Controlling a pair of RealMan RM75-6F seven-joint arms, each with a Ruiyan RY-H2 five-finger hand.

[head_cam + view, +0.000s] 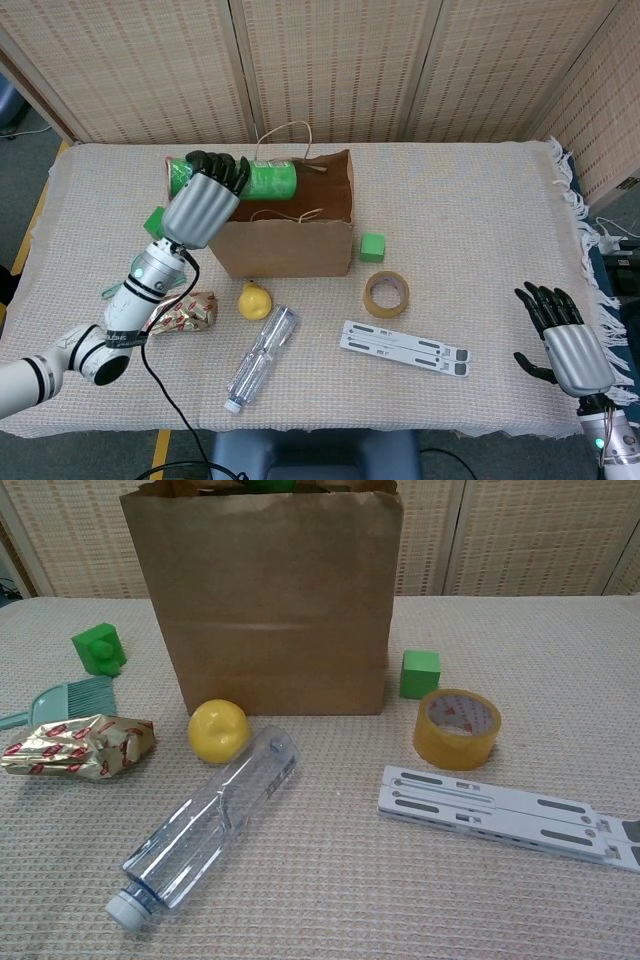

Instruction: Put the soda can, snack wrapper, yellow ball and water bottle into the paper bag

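A: Largest items first, please.

B: Table (470, 200), cloth-covered, woven weave. Paper bag (283, 225), brown, upright, mouth open, twine handles, standing toward the back left of centre.

A: Arms and hands?

B: Left hand (205, 197), raised over the bag's left rim, fingers wrapped round the soda can (250, 178). Right hand (562, 335), low at the near right corner, fingers spread, holding nothing.

A: The can's position?

B: Green, lying sideways, held above the bag's open mouth and not touching the table. In the chest view only a sliver of green shows over the bag's top edge (262, 485).

A: Remaining task items?

B: Water bottle (260, 358), clear, lying on its side in front of the bag, cap toward the near edge. Yellow ball (255, 300), just beside the bottle's far end, near the bag's front face. Snack wrapper (190, 312), crumpled, gold and red, left of the ball, partly behind the left forearm in the head view.

A: Other stock?

B: Grey folding stand (404, 348), flat, right of the bottle. Tape roll (386, 293), tan, behind the stand. Teal brush (70, 698), left of the bag. Two green blocks: one (372, 247) by the bag's right corner, one (98, 646) at far left.
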